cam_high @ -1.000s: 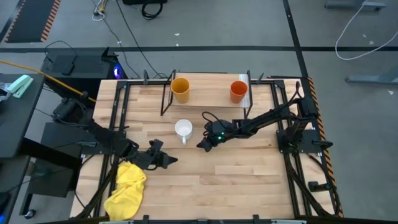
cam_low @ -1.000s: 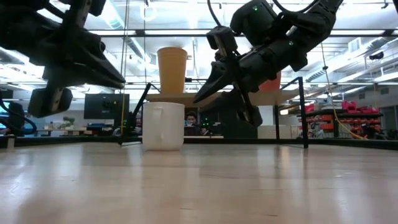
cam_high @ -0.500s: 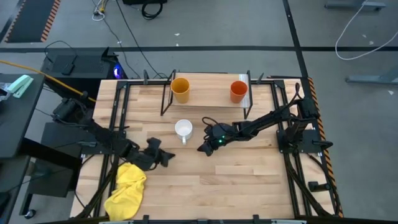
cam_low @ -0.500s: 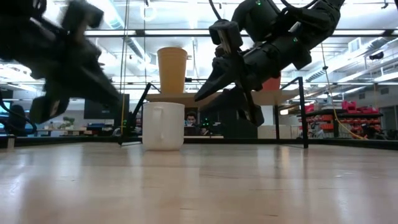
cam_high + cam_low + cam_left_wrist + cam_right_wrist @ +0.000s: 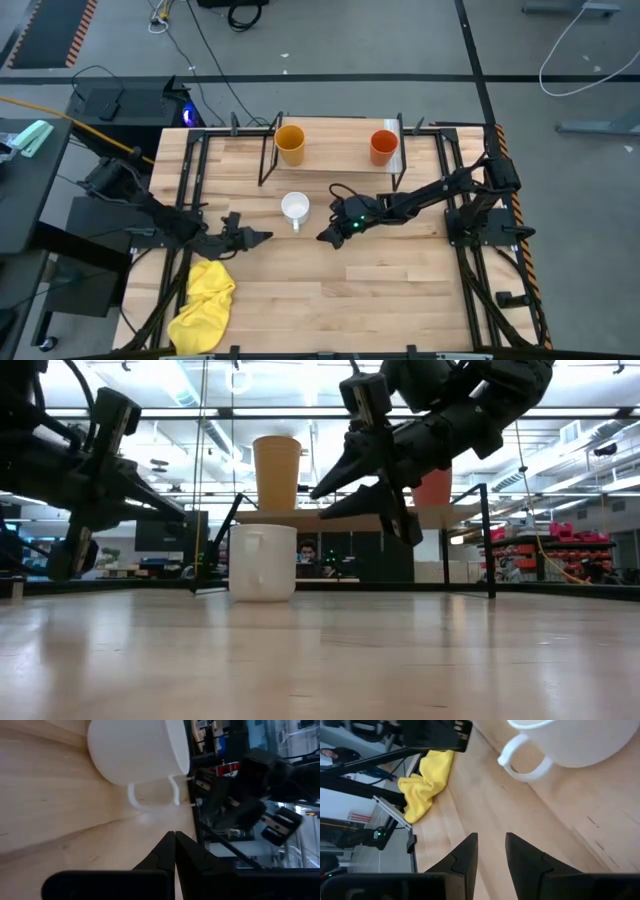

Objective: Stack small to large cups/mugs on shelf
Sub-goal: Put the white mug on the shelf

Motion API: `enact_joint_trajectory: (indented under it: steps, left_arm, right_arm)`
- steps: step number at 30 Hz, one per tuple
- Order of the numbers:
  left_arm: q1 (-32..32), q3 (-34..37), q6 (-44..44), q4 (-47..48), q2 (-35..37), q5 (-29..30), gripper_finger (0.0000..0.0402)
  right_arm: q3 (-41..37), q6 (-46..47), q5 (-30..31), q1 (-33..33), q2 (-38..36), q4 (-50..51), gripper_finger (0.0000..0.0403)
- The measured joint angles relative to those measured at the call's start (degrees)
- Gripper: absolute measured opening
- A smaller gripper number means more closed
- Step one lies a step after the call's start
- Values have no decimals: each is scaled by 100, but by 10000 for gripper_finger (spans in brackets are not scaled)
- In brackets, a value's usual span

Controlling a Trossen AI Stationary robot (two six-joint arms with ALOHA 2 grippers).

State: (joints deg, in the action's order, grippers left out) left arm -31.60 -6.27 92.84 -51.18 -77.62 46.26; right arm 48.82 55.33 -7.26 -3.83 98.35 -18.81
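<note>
Both arms low over table.
Left gripper (image 5: 262,237) fingers pressed together; right gripper (image 5: 323,236) fingers slightly parted.

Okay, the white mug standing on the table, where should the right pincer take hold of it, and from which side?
Probably by the rim wall, from above. The white mug stands upright with its mouth open upward, and its handle points toward the table's front edge. The right pincer, open, sits just right of it, so one finger could drop inside the rim on that handle-free right side.
</note>
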Motion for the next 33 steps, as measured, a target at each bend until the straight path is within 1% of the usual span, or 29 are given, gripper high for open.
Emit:
enact_joint_trajectory:
  steps: [3,6,7,10,13,16,22,27,33]
  left_arm:
    - [256,-63,25,17,-1,-359,18]
    - [612,-309,-46,89,-100,-1051,23]
    - [715,-352,-60,109,-141,-1200,24]
    - [986,-415,-27,115,-257,-1355,27]
    - [1205,-465,10,155,-468,-1777,26]
    - [1378,-628,82,-40,-755,-2127,21]
    - [1552,-692,113,-836,-1361,-2168,13]
    - [1677,-692,248,-1652,-1868,-2150,18]
    - [1735,-690,256,-1868,-1989,-2018,32]
  right_arm:
    - [0,-2,12,44,-55,-4,107]
    - [0,-4,15,107,-62,-2,107]
    - [0,-4,18,124,-62,0,107]
    - [0,-3,-2,120,-62,-2,107]
    - [0,-2,-20,64,-62,18,107]
    - [0,-2,-20,7,-62,44,107]
    - [0,-2,10,-47,-62,48,107]
    - [0,-2,13,-45,-62,49,107]
    - [0,15,-41,-47,-62,52,107]
